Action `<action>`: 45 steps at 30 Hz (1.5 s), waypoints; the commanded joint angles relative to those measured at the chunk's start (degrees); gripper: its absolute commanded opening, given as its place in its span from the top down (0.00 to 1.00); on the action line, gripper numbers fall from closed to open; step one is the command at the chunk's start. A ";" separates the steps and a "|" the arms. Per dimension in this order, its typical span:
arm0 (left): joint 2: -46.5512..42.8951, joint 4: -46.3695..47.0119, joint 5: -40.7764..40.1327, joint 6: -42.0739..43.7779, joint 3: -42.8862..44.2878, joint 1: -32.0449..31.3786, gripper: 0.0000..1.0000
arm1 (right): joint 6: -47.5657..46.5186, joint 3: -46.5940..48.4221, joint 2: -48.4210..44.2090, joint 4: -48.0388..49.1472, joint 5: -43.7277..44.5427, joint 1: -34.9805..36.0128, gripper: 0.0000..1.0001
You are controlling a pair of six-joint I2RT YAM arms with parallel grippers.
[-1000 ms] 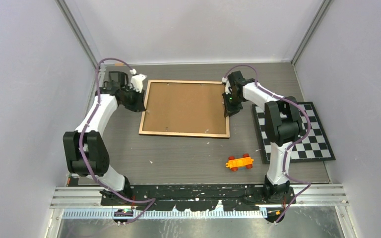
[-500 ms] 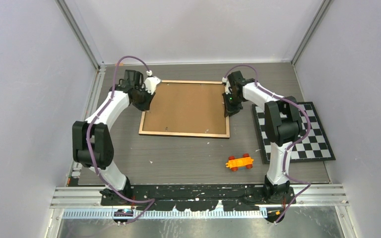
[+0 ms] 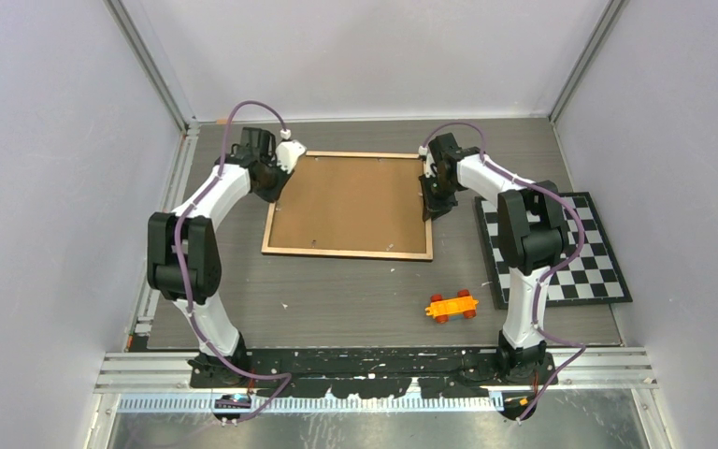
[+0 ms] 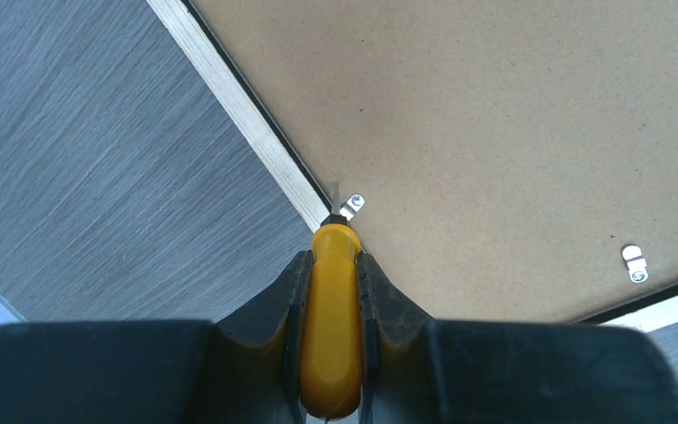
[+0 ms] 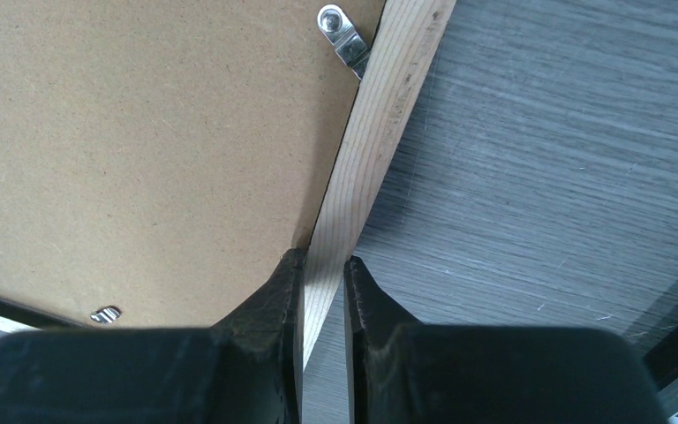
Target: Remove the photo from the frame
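Note:
The frame (image 3: 348, 206) lies face down on the table, showing its brown back board (image 4: 494, 132) and light wooden rim (image 5: 388, 115). The photo is hidden under the board. My left gripper (image 3: 274, 182) is at the frame's upper left edge, shut on a yellow-handled screwdriver (image 4: 334, 327). The screwdriver's thin tip reaches a small metal clip (image 4: 352, 205) beside the rim. My right gripper (image 3: 427, 206) is at the frame's right edge. In the right wrist view it (image 5: 324, 259) is shut on the wooden rim, one finger on the board side and one on the outer side.
More metal clips sit on the board (image 4: 634, 262), (image 5: 342, 35), (image 5: 104, 314). An orange toy car (image 3: 452, 306) lies in front of the frame. A black-and-white checkerboard mat (image 3: 580, 257) lies at the right. Grey walls enclose the table on three sides.
My left arm has turned the screwdriver and lowered it a little at the frame's upper left edge. The right arm and the frame have not moved.

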 commanded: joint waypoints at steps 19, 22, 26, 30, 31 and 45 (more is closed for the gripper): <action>-2.48 -6.86 1.94 6.08 -0.69 -1.93 1.00 | 1.50 -1.16 6.12 -4.06 -7.72 2.82 0.99; -2.25 -7.15 2.75 5.11 -0.66 -2.08 1.00 | 1.55 -0.83 6.41 -4.23 -7.81 2.81 0.99; -1.59 -6.87 3.14 3.89 -0.77 -2.17 1.00 | 1.58 -0.67 6.52 -4.36 -7.81 2.81 0.99; -1.17 -6.23 3.83 2.22 -0.75 -2.19 1.00 | 1.54 -0.52 6.56 -4.43 -7.81 2.82 0.99; -1.04 -6.09 4.01 1.84 -0.79 -2.17 1.00 | 1.51 -0.46 6.65 -4.49 -7.81 2.82 0.99; 0.60 -2.54 5.93 -5.45 -1.39 -2.17 1.00 | 1.49 -0.14 7.15 -4.50 -7.74 2.82 0.99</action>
